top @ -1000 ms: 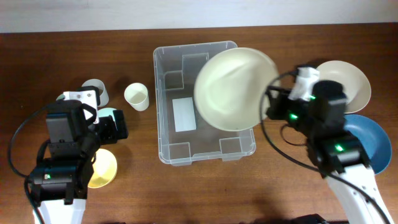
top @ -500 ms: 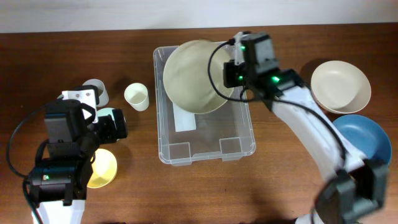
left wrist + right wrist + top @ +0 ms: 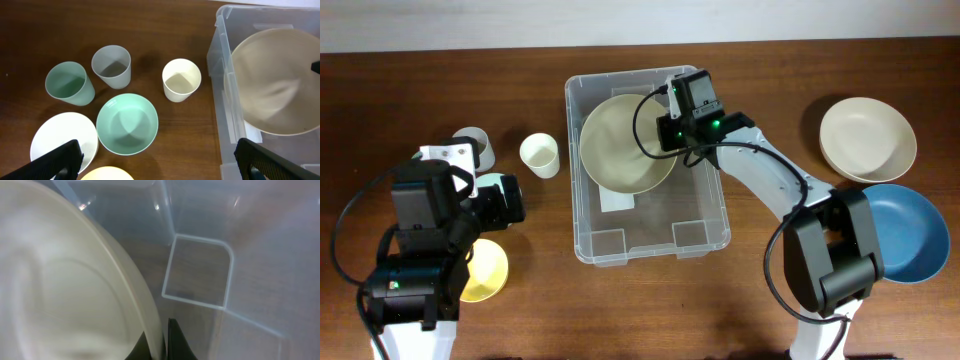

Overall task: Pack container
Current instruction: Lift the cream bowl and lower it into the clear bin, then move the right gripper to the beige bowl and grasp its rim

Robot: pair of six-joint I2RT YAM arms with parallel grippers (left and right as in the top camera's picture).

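The clear plastic container (image 3: pixel 705 236) stands mid-table; it also shows at the right of the left wrist view (image 3: pixel 220 95) and fills the right wrist view (image 3: pixel 240 250). My right gripper (image 3: pixel 672 132) is shut on the rim of a large cream bowl (image 3: pixel 625 145) and holds it tilted inside the container's far half. The bowl shows in the left wrist view (image 3: pixel 275 85) and the right wrist view (image 3: pixel 65 290), pinched between my right fingers (image 3: pixel 162 347). My left gripper (image 3: pixel 160 167) is open and empty above the cups and bowls left of the container.
Left of the container are a cream cup (image 3: pixel 181 79), a grey cup (image 3: pixel 111 66), a green cup (image 3: pixel 69 83), a green bowl (image 3: pixel 127 123), a white bowl (image 3: pixel 62 140) and a yellow bowl (image 3: pixel 488 270). At the right lie a cream bowl (image 3: pixel 867 138) and a blue bowl (image 3: pixel 910 232).
My right gripper carried the cream bowl leftward from above the container's right edge and lowered it into the container's far half. The left arm has not moved.
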